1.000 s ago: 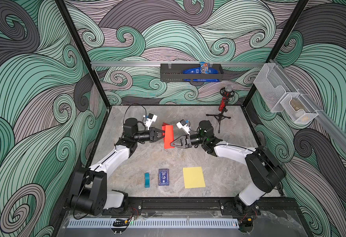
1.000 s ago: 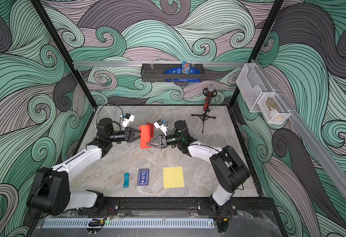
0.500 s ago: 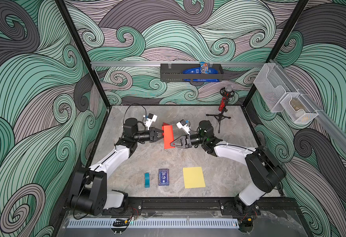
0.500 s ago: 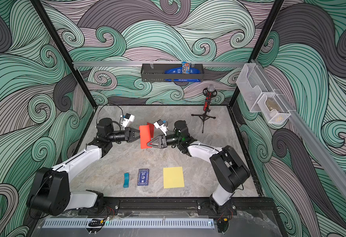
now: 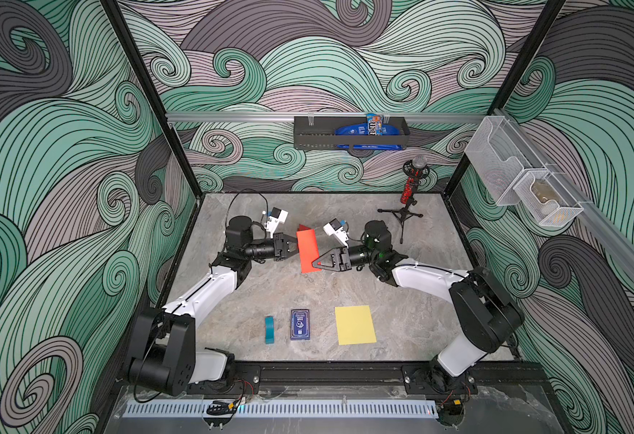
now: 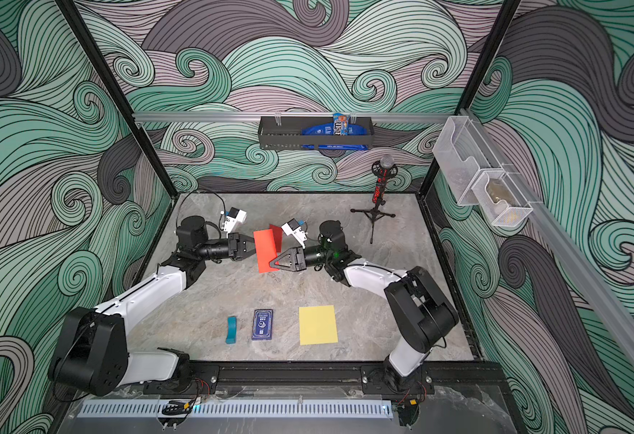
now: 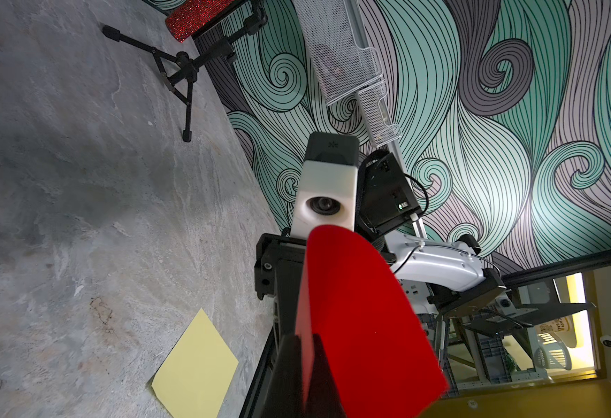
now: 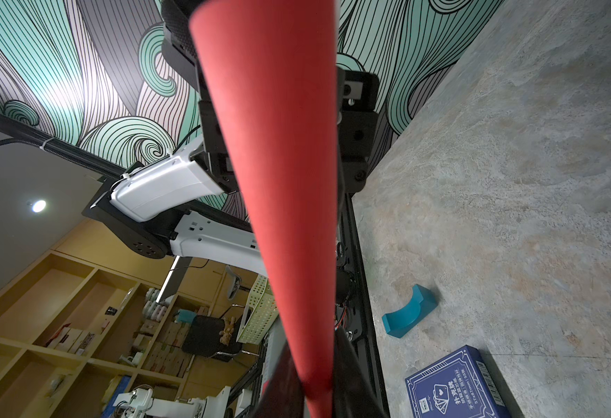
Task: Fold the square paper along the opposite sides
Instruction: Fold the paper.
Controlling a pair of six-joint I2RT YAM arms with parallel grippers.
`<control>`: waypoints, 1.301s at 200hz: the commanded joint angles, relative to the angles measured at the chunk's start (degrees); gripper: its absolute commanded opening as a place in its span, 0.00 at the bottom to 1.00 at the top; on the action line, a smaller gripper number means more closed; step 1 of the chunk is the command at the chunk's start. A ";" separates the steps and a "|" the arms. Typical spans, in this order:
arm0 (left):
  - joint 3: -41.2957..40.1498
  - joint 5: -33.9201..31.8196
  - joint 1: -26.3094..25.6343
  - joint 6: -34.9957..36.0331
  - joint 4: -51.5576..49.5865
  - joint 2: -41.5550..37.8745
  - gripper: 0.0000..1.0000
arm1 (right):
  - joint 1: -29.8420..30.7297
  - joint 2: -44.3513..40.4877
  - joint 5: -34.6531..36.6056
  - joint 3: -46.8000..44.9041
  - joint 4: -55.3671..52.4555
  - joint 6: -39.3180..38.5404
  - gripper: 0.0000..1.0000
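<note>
Read the table as a clock, with 6 at your arm bases and 12 at the back wall. Nearest you, along the front edge of the grey stone-look table [image 5: 270, 289], three things lie flat and apart in a row. A teal curved plastic block [image 5: 269, 330] is at about 7 o'clock, a dark blue playing-card box [image 5: 300, 324] at 6, and a pale yellow square paper sheet [image 5: 355, 325] at 5.

Past them, a little beyond the table's centre toward 12, is your task piece, the red square paper [image 5: 307, 250]. It stands on edge between your two arms, bent into a loose, rounded fold, with a darker flap showing behind it in both top views. Your left gripper [image 5: 295, 247] reaches in from 9 o'clock, and its fingers [image 7: 285, 369] are pinched tight on the sheet's left edge. Your right gripper [image 5: 317, 263] comes in from 3 o'clock at the paper's lower right corner. In the right wrist view its fingers [image 8: 349, 383] stand narrow, one on each side of the tapering fold, but you cannot tell whether they press it. You also cannot tell whether the paper's bottom edge touches the table.

Farther back, at 1 o'clock, a red glitter microphone on a black tripod [image 5: 409, 188] stands upright. On the back wall at 12 hangs a black metal basket [image 5: 315, 137] holding blue snack packets [image 5: 356, 130]. At 2 o'clock, clear plastic and white mesh bins [image 5: 495, 161] hang on the side rail.
</note>
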 commanded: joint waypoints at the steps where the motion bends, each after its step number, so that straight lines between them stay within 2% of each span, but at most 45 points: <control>1: 1.22 0.77 0.45 0.31 0.31 -1.34 0.00 | -0.05 -0.37 -0.78 0.11 0.66 -0.09 0.16; 38: 1.96 -0.04 0.49 2.68 -2.51 -2.08 0.01 | -0.07 -0.40 -0.78 0.53 1.66 1.03 0.08; 56: 2.61 -0.82 0.76 4.34 -4.70 -2.66 0.13 | -0.11 -0.26 -0.79 0.72 1.76 1.15 0.07; 89: 4.62 -2.79 2.39 6.85 -9.12 -3.72 0.44 | -0.63 -0.85 -0.72 0.70 2.03 1.23 0.05; 117: 5.36 -4.53 4.75 7.35 -10.89 -6.50 0.63 | -1.42 -1.82 -0.83 0.55 2.03 1.22 0.05; 136: 2.28 -4.54 4.76 5.94 -7.38 -9.87 0.75 | -1.89 -2.63 -0.79 0.59 2.20 1.42 0.06; 152: -2.82 -4.47 4.18 2.12 0.83 -13.20 0.88 | -1.99 -3.03 -0.87 0.73 2.91 2.11 0.06; 161: -5.57 -5.96 3.23 0.10 5.10 -15.20 0.98 | -1.96 -3.05 -0.96 0.68 3.89 2.91 0.06; 181: -9.20 -9.41 0.81 -0.37 9.08 -16.80 0.99 | -1.89 -3.07 -1.24 0.57 5.57 3.92 0.07; 236: -5.89 -8.67 -3.59 1.54 9.36 -10.83 0.98 | -1.61 -3.27 -1.24 -0.23 7.65 5.20 0.08; 260: -5.21 -9.07 -4.30 1.42 10.21 -9.39 0.75 | -1.50 -3.31 -1.26 -0.49 7.95 5.38 0.08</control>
